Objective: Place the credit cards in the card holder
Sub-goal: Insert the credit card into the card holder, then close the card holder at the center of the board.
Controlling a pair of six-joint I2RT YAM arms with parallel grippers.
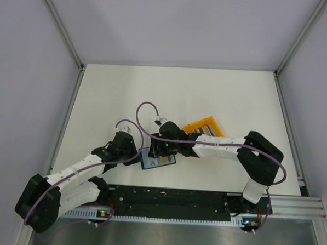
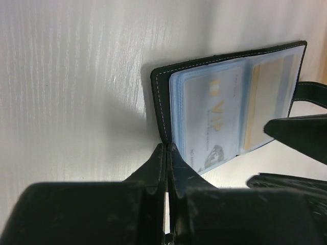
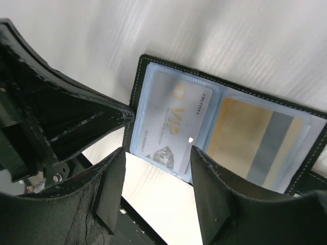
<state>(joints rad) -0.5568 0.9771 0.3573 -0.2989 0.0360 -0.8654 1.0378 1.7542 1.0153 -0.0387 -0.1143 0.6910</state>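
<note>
The card holder [image 1: 157,159] lies open on the white table, with a black cover and pale blue sleeves. A silvery VIP credit card [image 3: 173,122] sits in its left sleeve, and a gold and grey card [image 3: 255,143] in the right one. My left gripper [image 2: 167,149] is shut on the holder's black cover edge [image 2: 162,102] at the left side. My right gripper [image 3: 156,158] is open and empty, its fingers straddling the VIP card's near edge just above the table. More credit cards [image 1: 206,127] stand edge-on as stripes in the orange bin.
The orange bin [image 1: 192,125] sits just behind the right arm's wrist. The right gripper's dark fingers [image 2: 301,133] show at the right of the left wrist view. A black rail [image 1: 170,199] runs along the near table edge.
</note>
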